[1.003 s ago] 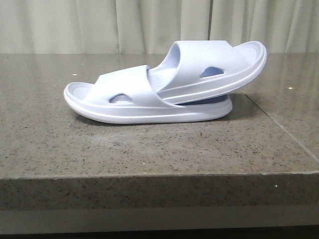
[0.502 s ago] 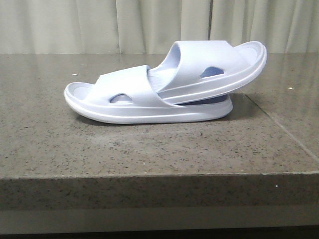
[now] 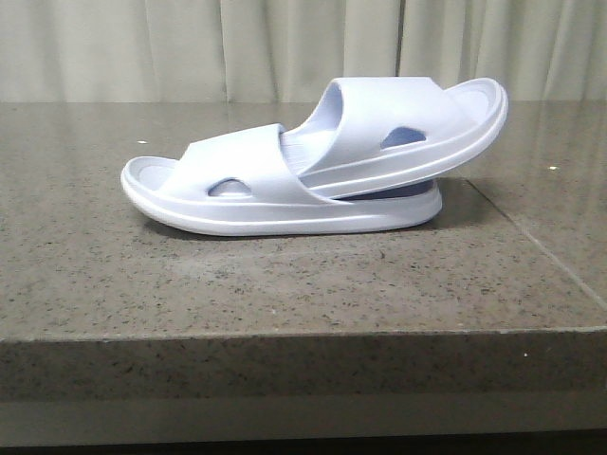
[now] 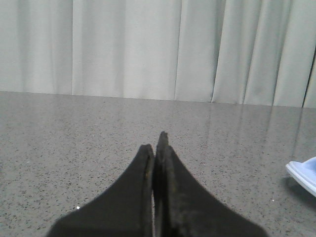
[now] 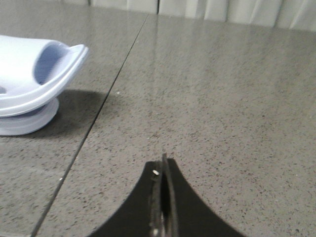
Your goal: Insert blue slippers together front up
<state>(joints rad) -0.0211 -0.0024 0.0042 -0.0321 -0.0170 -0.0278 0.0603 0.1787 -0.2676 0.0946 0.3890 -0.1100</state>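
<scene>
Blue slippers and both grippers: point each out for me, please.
lower slipper (image 3: pixel 242 180): front view, on its wide strap.
upper slipper (image 3: pixel 398 112): front view, on its strap.
left gripper (image 4: pixel 157 148): left wrist view, at the closed fingertips.
right gripper (image 5: pixel 163 165): right wrist view, at the closed fingertips.

The left gripper (image 4: pixel 157 148) has two matte black fingers with curved outer edges, tapering to narrow tips and slightly rough along the inner seam. The right gripper (image 5: pixel 163 165) is black too, with pale specks along its seam.
</scene>
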